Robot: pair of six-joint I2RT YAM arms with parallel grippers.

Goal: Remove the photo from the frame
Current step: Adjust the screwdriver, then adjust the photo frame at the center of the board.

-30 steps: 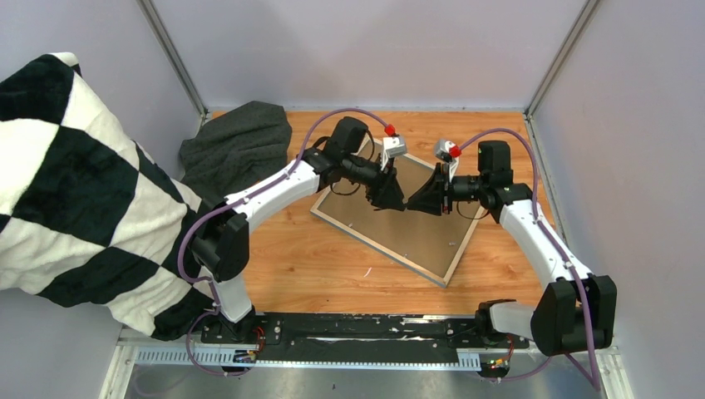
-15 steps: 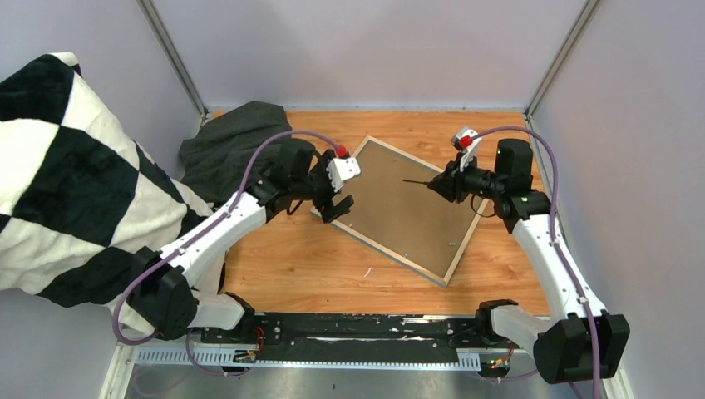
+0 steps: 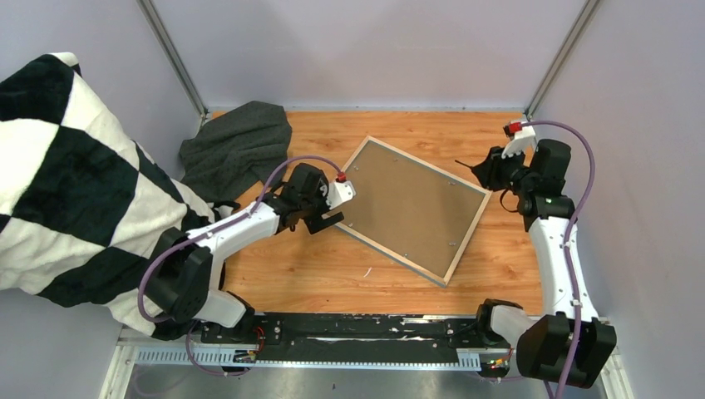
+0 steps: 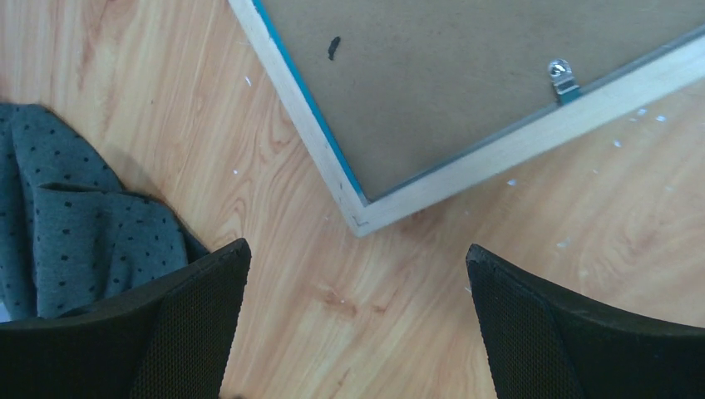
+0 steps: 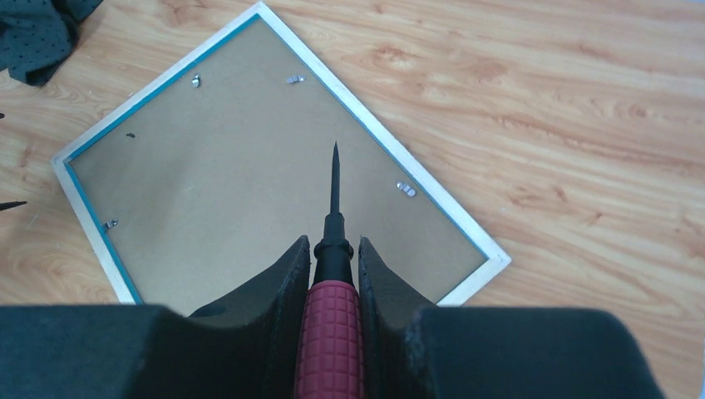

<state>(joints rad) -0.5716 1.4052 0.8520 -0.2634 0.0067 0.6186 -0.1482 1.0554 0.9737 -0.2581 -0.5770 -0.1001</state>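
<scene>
One screwdriver (image 5: 331, 332), apparently, in right jaws

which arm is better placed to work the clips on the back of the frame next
Right, probably: the right end effector is shut on the screwdriver, tip over the backing board near a clip. The left end effector hangs open and empty beside the frame's corner.

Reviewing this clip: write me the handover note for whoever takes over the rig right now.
Left gripper: open, empty, by a corner of the frame.
Right gripper: shut on a red-handled screwdriver, clear of the frame.
Frame lies face down on the table, brown backing board in it; the photo is hidden.
Done: nothing out yet.
Left: turn the metal clips, lift the board, pull the photo.
</scene>
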